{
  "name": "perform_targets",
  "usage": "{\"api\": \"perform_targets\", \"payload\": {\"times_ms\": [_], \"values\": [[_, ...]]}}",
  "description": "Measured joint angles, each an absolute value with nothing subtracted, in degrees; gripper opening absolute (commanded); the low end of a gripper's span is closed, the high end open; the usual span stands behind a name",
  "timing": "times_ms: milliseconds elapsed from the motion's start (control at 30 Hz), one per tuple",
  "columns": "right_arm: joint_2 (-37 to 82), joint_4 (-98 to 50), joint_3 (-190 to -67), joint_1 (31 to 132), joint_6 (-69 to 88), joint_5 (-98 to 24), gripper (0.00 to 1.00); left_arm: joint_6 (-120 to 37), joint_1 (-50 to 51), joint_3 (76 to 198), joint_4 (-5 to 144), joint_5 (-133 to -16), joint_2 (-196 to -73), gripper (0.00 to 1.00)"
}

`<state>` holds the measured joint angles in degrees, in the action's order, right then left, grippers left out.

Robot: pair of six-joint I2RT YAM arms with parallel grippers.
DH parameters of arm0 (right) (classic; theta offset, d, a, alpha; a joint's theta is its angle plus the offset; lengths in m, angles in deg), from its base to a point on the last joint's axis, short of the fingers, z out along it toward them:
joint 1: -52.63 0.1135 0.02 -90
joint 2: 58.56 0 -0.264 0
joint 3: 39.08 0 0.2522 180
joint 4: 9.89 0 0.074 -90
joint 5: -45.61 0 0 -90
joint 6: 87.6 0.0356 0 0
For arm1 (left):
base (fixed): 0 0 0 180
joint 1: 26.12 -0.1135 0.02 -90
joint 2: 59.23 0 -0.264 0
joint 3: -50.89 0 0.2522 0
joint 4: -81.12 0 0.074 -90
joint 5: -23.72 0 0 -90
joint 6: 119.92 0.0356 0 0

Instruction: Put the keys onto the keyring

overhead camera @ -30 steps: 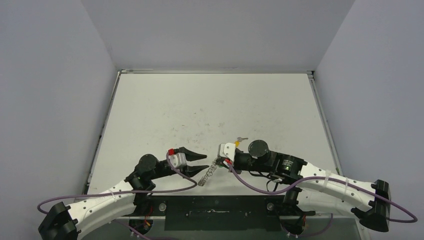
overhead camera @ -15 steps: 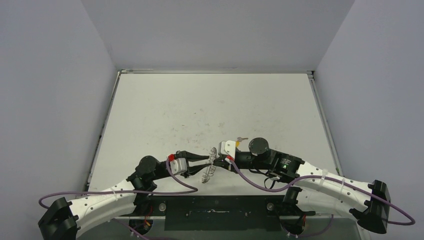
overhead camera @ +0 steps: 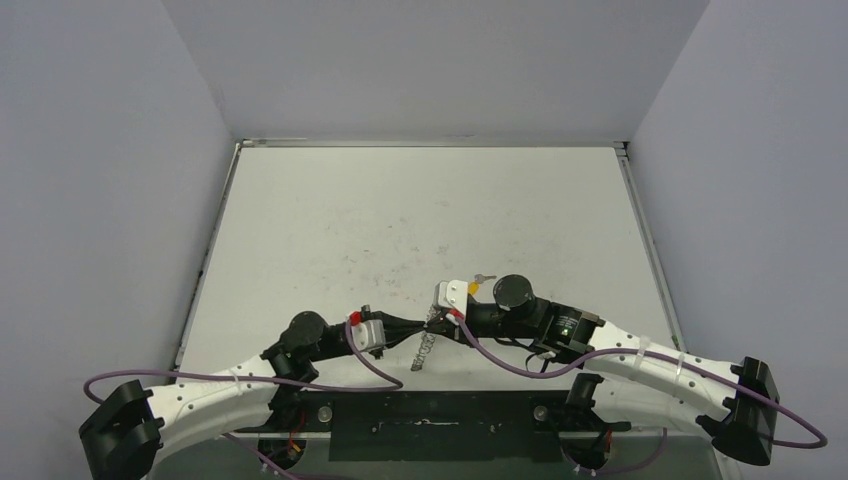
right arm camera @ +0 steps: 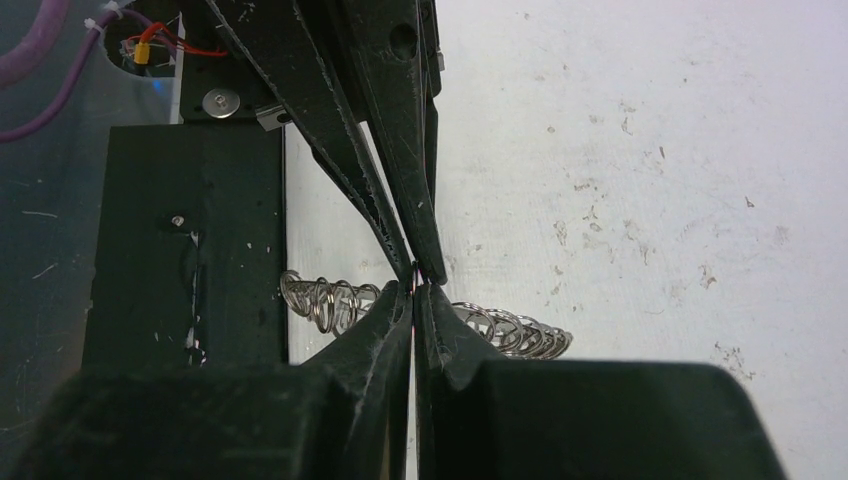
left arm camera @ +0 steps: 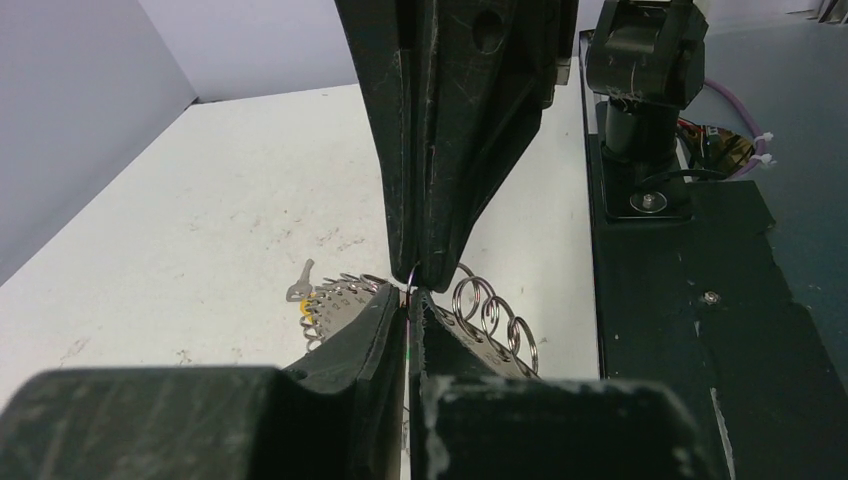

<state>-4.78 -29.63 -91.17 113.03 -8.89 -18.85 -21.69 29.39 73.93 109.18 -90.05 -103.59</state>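
Observation:
The keyring (overhead camera: 424, 348) stands on edge near the table's front, held between both grippers. My left gripper (overhead camera: 414, 326) is shut on a thin wire loop at the keyring's rim. My right gripper (overhead camera: 436, 320) meets it tip to tip and is shut on the same rim. The left wrist view shows my left gripper (left arm camera: 411, 293) with the keyring's disc (left arm camera: 335, 302) to its left. In the right wrist view my right gripper (right arm camera: 414, 290) has keyring loops (right arm camera: 515, 328) on both sides. One key with a yellow head (overhead camera: 475, 286) (left arm camera: 298, 290) lies on the table behind the keyring, apart from it.
A black base plate (overhead camera: 430, 425) runs along the table's near edge just under the keyring. Purple cables (overhead camera: 380, 378) loop off both arms. The white table (overhead camera: 420, 220) stretches back to grey walls, with raised rims at left and right.
My left gripper moved right to the keyring and shut on its rim. The right gripper tilted the keyring up more on edge and kept its hold.

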Motion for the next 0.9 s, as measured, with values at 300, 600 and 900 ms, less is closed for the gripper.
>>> {"api": "perform_targets", "payload": {"times_ms": [300,600,900], "values": [[-4.8,-29.6,-90.4,113.0,-8.7,-19.5,0.37,-20.3,30.6,74.9,105.5,-87.9,-103.2,0.0],[-13.0,-23.0,-89.9,112.0,-4.6,-27.2,0.9,-19.6,31.2,74.5,101.6,-84.8,-99.5,0.0],[-12.7,-21.9,-89.9,110.1,2.5,-36.0,1.0,-17.4,31.5,72.0,100.7,-84.3,-95.1,0.0]]}}
